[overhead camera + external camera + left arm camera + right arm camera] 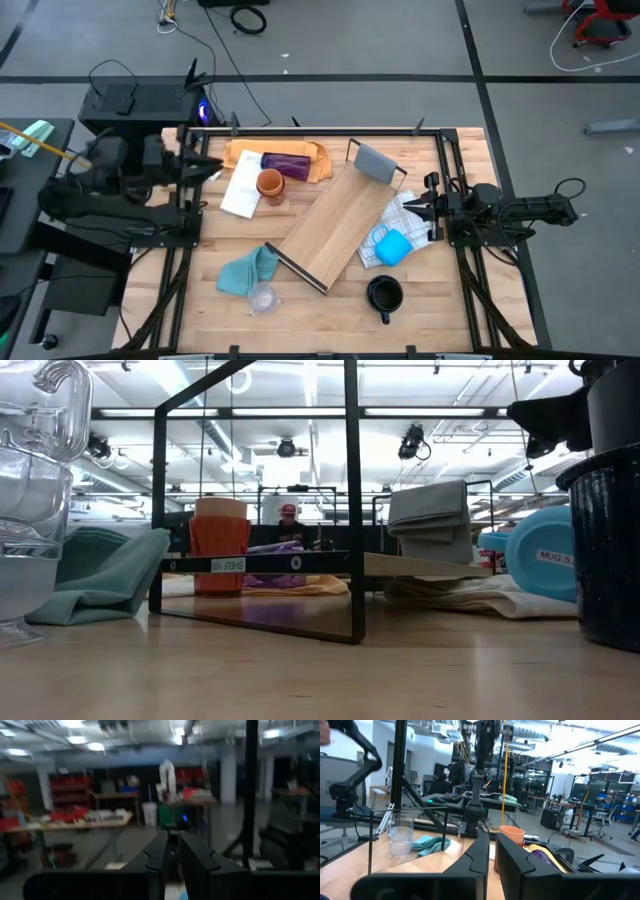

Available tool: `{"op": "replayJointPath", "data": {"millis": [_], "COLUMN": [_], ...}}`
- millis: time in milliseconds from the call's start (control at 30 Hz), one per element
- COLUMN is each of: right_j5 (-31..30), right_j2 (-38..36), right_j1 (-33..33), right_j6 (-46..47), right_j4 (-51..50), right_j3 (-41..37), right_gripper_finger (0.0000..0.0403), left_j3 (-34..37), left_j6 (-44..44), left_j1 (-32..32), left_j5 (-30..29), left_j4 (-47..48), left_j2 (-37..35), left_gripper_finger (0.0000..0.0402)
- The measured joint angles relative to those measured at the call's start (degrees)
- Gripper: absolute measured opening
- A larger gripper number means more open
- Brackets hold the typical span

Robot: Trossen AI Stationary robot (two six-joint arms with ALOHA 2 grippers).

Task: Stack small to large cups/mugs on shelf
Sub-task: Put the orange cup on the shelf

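From above and from the low view we see the black mug; both the left gripper and right gripper sit nearly closed, empty.

You have a teal cloth lying on the surface, well away from the left end effector. A white checked cloth sits just beside the right end effector, and tan paper lies near the left one.
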State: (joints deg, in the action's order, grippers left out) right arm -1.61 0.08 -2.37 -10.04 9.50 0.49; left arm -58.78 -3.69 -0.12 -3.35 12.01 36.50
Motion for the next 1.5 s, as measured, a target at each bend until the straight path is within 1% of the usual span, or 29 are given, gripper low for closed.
{"op": "replayJointPath", "data": {"millis": [100, 167, 233, 333, 367, 433, 533, 600, 700, 800, 933, 1000, 1067, 1200, 1300, 1400, 1500], "right_j5": [0.0, 0.0, 0.0, 0.0, 0.0, -0.5, -3.0, -3.1, -3.1, -2.2, 4.6, 6.2, 7.3, 8.1, 9.2, 10.6, 13.3], "right_j2": [0.0, 0.0, 0.0, 0.0, 0.0, 0.0, 0.0, 0.0, 0.0, 0.0, 0.0, 0.4, 1.3, 6.3, 12.5, 20.4, 29.3], "right_j1": [0.0, 0.0, 0.0, 0.0, 0.0, 0.0, 0.0, 0.0, 0.0, 0.0, 0.0, 0.0, 0.0, 0.0, 0.0, 0.0, 0.0], "right_j6": [0.6, 2.4, 4.5, 9.5, 12.3, 21.4, 34.8, 40.1, 43.6, 46.0, 46.2, 46.0, 43.5, 36.4, 32.8, 30.6, 27.0], "right_j4": [1.1, 2.4, 3.6, 6.1, 7.0, 9.7, 14.6, 18.0, 21.1, 23.9, 23.5, 23.1, 22.9, 21.4, 15.9, 5.1, -9.5], "right_j3": [0.0, 0.0, 0.0, 0.0, 0.0, 0.0, 0.0, 0.0, 0.0, 0.5, 3.5, 6.0, 9.2, 18.6, 27.9, 39.1, 51.1], "right_gripper_finger": [0.0041, 0.0041, 0.0041, 0.0041, 0.0041, 0.0041, 0.0041, 0.0041, 0.0041, 0.0041, 0.0041, 0.0041, 0.0041, 0.0041, 0.0041, 0.0041, 0.0041], "left_j3": [-12.3, -20.0, -27.2, -36.8, -39.7, -44.7, -50.3, -53.1, -55.6, -56.0, -56.0, -56.0, -56.0, -56.0, -56.1, -56.0, -56.0], "left_j6": [-0.2, -1.9, -3.2, -3.0, -2.7, -0.8, 2.6, 3.5, 5.0, 6.3, 11.6, 12.5, 12.2, 12.0, 10.4, 6.5, 3.6], "left_j1": [0.0, 0.0, 0.0, 0.0, 0.0, 0.0, 0.0, 0.0, 0.0, 0.0, -0.6, -1.1, -1.7, -2.5, -2.4, -2.4, -2.1], "left_j5": [1.6, 2.2, 2.7, 3.2, 3.2, 3.2, 3.2, 3.2, 3.2, 3.1, 3.0, 3.1, 3.4, 3.6, 3.7, 3.6, 3.6], "left_j4": [7.8, 12.8, 17.5, 22.4, 23.9, 25.1, 25.6, 25.5, 25.4, 25.1, 22.7, 20.9, 20.2, 18.0, 16.7, 14.8, 14.5], "left_j2": [10.4, 16.5, 21.8, 28.5, 30.6, 34.5, 39.4, 42.0, 45.1, 47.6, 50.3, 51.6, 52.6, 53.6, 53.8, 53.9, 53.7], "left_gripper_finger": [0.0056, 0.0062, 0.0066, 0.0071, 0.0072, 0.0072, 0.0065, 0.0058, 0.0049, 0.0043, 0.0039, 0.0041, 0.0044, 0.0045, 0.004, 0.0033, 0.0025]}}
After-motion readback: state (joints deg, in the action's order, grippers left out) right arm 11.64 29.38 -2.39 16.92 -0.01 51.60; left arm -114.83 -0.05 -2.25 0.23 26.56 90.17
